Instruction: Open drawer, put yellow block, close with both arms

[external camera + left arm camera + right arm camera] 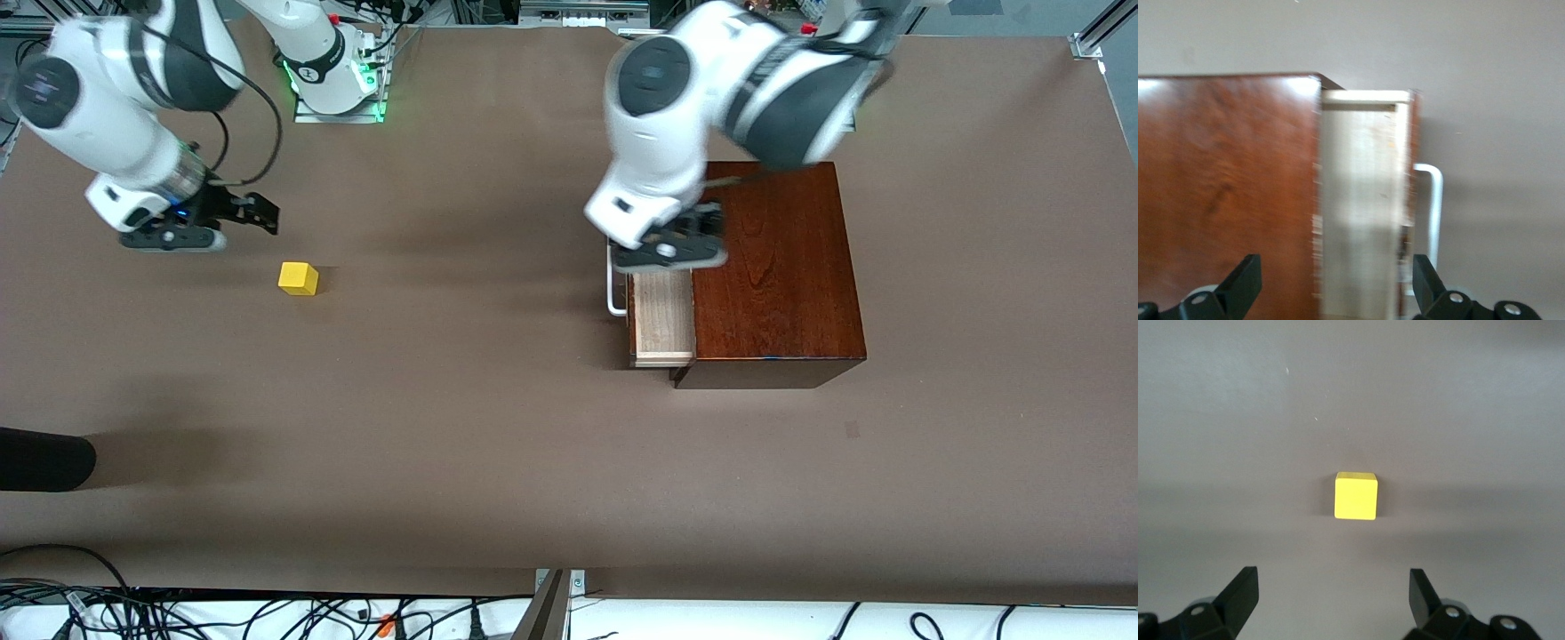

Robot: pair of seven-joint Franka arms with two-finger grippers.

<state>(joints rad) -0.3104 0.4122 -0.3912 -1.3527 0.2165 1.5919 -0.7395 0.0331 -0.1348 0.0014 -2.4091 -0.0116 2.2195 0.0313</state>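
Progress is partial: the drawer (662,318) stands part-way out of the box (778,271), its pale tray showing between the box and the white handle (613,293), so the opening step looks done or nearly done. The tray, as far as it shows, holds nothing.

The block (298,278) still lies on the bare worktop (462,444), toward the right arm's end and well apart from the drawer. Picking it up, carrying it across, dropping it in and pushing the drawer shut with both arms are all still to do.

The left gripper (669,253) hangs over the drawer's end farther from the front camera, beside the handle; in the left wrist view its fingers (1241,283) stand apart, one over the box top and one by the handle, clasping nothing. The right gripper (200,222) hovers over the worktop near the block, a little farther from the front camera than it; its fingers (1238,593) are spread wide with the block (1355,496) ahead of them, untouched.

The left arm covers the box's top corner and the upper part of the handle in the front view, so how far the drawer runs out there is hard to judge. The tray's depth inside the box is hidden. A dark shape (44,460) at the picture's edge is cut off and cannot be identified.
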